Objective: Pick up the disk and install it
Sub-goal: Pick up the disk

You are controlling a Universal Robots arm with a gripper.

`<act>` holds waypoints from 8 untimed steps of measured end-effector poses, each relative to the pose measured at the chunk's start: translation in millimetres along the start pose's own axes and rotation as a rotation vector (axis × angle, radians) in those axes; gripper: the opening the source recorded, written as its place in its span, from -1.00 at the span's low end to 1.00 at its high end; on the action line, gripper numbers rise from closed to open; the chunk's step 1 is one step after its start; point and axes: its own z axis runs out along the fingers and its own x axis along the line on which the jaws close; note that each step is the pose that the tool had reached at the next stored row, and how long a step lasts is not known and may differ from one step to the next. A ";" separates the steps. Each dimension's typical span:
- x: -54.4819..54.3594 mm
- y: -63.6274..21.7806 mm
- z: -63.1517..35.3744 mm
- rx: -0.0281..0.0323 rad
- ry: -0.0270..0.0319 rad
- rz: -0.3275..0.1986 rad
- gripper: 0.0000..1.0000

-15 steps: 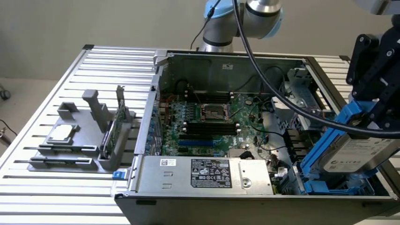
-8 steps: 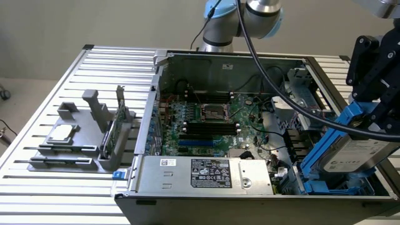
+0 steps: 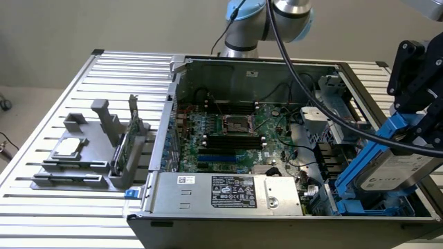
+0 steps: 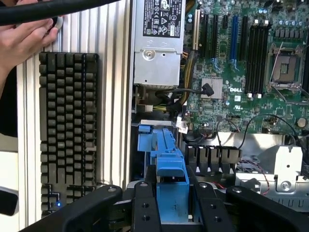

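Disk (image 3: 399, 168) clamped in gripper (image 3: 414, 136), jaws closed on its upper end, blue rails (image 3: 360, 158) running down either side. It hangs tilted, lower end just above the blue drive bay (image 3: 370, 209) directly beneath the gripper, inside the open computer case (image 3: 252, 65). Not yet seated, by the look of it.

Risks, as judged:
- Tilt looks off from the bay's slots. Going down at this angle could jam a rail on the bay's edge or twist the disk in the grip.
- Loose wiring (image 3: 309, 191) lies close beside the bay, between it and the power supply (image 3: 225, 191); it could get pinched or snagged.
- Arm's own black cable (image 3: 315, 98) trails across the case in front of the gripper.
- A hand (image 4: 21, 41) rests by a keyboard (image 4: 67, 130) off to the gripper's side, outside the case.
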 end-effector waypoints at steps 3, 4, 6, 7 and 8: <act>-0.1 -0.1 1.0 -0.0025 -0.0019 -0.001 -0.35; -0.1 -0.1 1.4 -0.0032 -0.0022 -0.001 -0.35; 0.0 -0.1 2.0 -0.0042 -0.0025 -0.001 -0.35; 0.0 -0.1 2.4 -0.0045 -0.0027 -0.001 -0.35; 0.0 -0.1 2.7 -0.0046 -0.0030 -0.001 -0.35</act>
